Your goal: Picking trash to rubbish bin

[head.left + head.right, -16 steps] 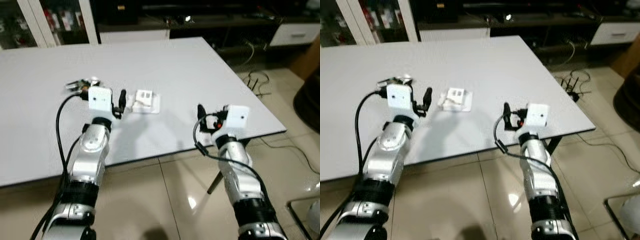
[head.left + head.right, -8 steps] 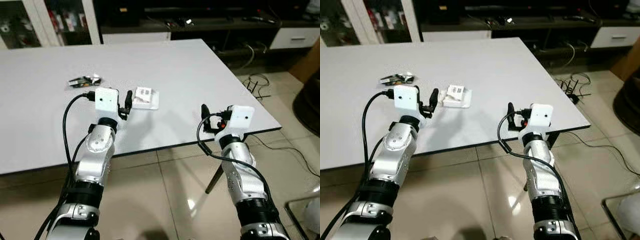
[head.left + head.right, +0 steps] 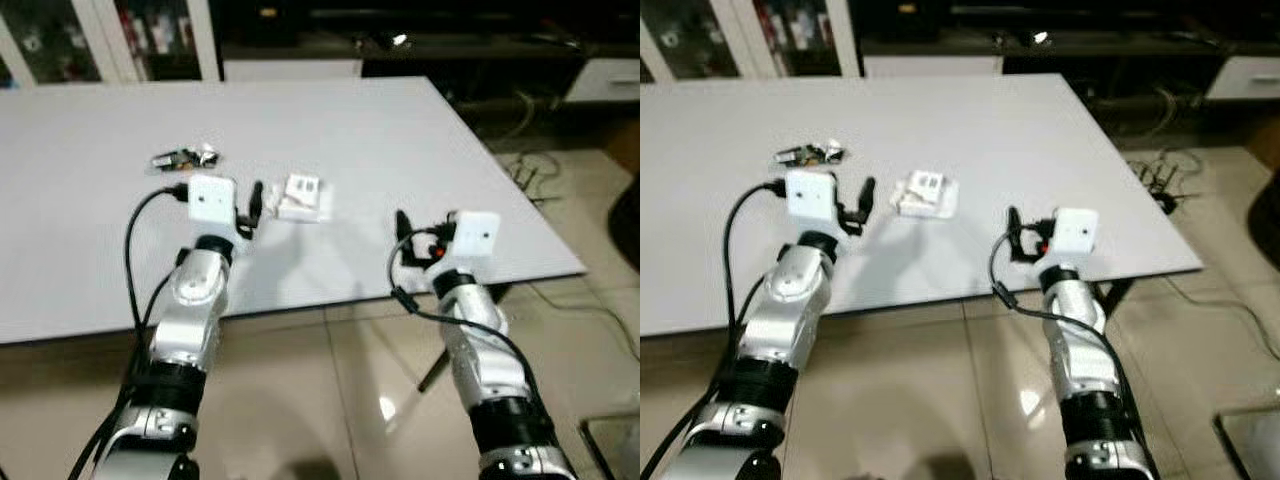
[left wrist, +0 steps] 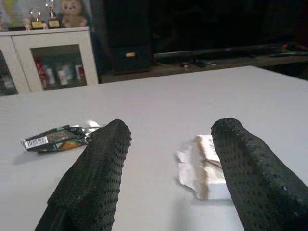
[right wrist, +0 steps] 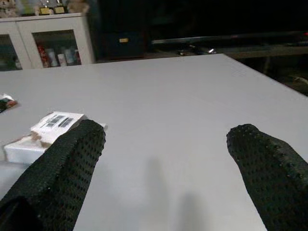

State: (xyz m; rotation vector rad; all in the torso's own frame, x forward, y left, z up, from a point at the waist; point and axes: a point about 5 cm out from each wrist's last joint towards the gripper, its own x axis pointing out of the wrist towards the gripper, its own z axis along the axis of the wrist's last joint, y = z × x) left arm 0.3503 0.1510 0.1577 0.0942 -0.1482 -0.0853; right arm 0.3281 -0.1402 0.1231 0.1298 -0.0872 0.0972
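Both black fingers point(image 4: 98, 168) of the left gripper point(image 4: 168, 168) stood spread apart with nothing between them, poised low over the large white rectangular table point(image 3: 380, 130). Just ahead of that gripper, and framed in the gap between its fingers in the left wrist view, lay the crumpled white paper packet with a printed label point(image 3: 300, 197), flat on the tabletop and untouched. Its far side was partly hidden behind one finger in that wrist view. Farther back and toward the robot's left rested a crinkled dark foil wrapper with a barcode point(image 3: 186, 158), well apart from the packet; its print was too small to read.

The right gripper point(image 5: 163, 163) also had its fingers parted and empty, held near the table's front edge, apart from both pieces of trash. Its fingers showed in the head views only as a dark blur beside the white wrist camera housing point(image 3: 477, 235).

White glass-fronted cabinets point(image 4: 45, 62) stood beyond the table, their contents indistinct, and the space beside them was too dark to make out.
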